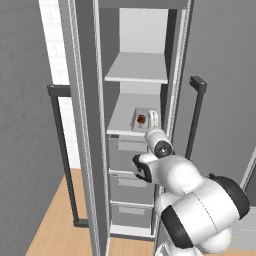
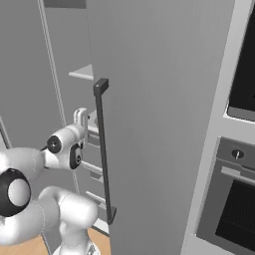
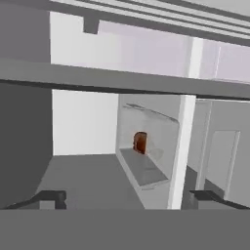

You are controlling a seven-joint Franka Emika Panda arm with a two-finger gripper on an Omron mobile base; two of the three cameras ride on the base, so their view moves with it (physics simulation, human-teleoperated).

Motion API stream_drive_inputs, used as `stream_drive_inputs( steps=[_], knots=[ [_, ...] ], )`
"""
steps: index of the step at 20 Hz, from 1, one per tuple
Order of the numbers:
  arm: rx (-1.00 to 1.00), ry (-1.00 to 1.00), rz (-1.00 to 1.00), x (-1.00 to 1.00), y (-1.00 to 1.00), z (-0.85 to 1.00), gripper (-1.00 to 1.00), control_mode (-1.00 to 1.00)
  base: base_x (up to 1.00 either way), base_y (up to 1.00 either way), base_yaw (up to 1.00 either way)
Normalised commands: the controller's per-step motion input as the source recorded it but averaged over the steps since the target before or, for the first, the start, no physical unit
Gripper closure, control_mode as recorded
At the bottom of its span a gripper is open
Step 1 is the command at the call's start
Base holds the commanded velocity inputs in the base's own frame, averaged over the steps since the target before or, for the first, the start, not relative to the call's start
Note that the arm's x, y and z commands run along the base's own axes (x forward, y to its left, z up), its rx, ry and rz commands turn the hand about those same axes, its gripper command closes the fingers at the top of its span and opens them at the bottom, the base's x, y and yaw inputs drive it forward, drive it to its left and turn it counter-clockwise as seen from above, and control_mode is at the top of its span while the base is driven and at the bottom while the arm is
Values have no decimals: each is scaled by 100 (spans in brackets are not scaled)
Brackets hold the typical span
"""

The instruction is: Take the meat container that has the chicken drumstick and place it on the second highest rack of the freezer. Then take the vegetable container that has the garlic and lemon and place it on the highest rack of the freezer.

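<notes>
Meat container sits on second shelf, right side — fingers spread wide, empty. Risk: backing out could clip it.

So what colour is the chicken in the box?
Reddish-brown. The chicken shows best in the hand view.

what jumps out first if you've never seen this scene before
The tall grey freezer stands open, and a clear container with the reddish chicken drumstick sits on the second highest rack, just above the drawers. The white arm's gripper faces it with jaws wide apart, holding nothing.
</notes>
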Motion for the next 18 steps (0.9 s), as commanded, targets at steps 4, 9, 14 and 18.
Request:
stream_drive_inputs(
  steps=[4,9,14,18],
  knots=[
    [0,0,1,-100,15,94,-100,-100,0,0,0],
    [-10,0,0,-100,3,59,-100,-100,0,0,0],
    [-23,1,0,-100,0,0,-100,-100,0,0,0],
    [-20,15,2,-99,-2,-6,-100,-100,0,0,0]
  ],
)
